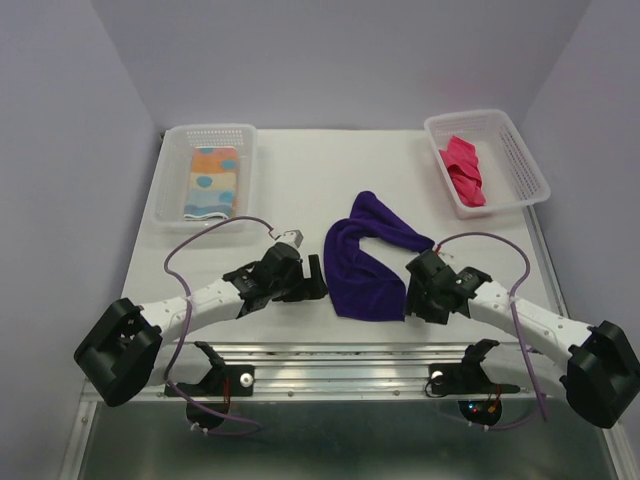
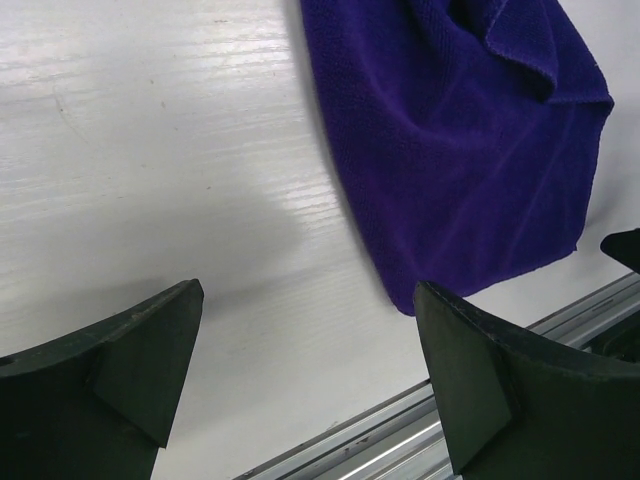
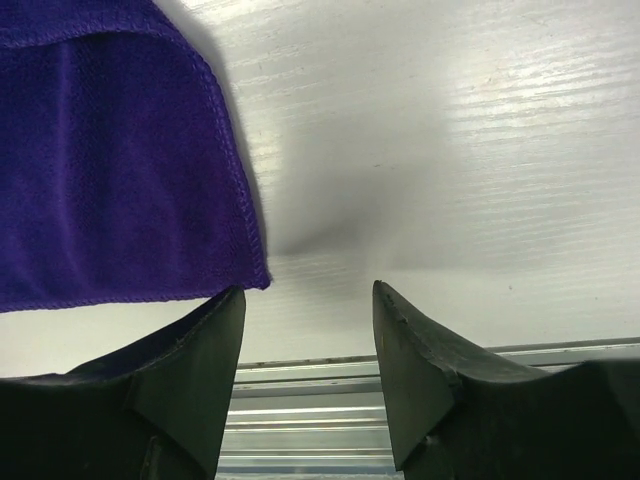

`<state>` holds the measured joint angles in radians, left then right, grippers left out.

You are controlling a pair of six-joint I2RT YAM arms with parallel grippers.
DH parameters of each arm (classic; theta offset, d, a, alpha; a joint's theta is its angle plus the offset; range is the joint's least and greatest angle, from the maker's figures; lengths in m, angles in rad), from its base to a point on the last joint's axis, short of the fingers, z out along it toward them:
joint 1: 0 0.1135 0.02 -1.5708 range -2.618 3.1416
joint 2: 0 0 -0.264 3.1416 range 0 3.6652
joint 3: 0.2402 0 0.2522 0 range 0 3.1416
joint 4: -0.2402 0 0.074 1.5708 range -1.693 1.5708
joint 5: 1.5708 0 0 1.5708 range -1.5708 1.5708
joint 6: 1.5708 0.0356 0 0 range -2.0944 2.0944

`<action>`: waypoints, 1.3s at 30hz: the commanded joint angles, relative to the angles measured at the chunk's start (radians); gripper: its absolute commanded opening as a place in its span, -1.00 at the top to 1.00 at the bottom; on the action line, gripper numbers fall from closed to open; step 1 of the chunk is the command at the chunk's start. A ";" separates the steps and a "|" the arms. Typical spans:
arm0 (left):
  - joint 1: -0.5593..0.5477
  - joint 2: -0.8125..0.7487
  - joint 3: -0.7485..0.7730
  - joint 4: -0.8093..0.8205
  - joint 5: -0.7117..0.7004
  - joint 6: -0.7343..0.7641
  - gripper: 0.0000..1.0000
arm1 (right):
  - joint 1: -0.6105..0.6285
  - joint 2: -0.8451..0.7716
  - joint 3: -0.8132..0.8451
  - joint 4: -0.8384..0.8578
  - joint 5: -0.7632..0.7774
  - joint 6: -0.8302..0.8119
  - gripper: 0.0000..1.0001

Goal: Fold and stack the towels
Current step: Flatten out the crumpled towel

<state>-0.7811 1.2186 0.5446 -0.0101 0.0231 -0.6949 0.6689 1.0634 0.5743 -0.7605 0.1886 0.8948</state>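
Near the front of the white tabletop, the rumpled purple towel is flanked by the left gripper and right gripper, both spread apart and empty, so a crooked fold could be caused if mismatched corners are pinched.

A deep purple towel lies loosely folded and rumpled on the worktop, near its front edge. A pastel striped, dotted towel sits neatly folded flat in the left basket. A hot pink towel lies crumpled in the right basket.
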 commanded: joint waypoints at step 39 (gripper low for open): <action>-0.027 -0.094 -0.052 0.061 -0.077 -0.011 -0.98 | 0.023 0.299 -0.014 0.158 -0.034 -0.011 0.94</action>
<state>-0.8032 1.1545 0.5152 0.0269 -0.0319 -0.6971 0.6716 1.2919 0.6018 -0.5373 0.0998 0.8764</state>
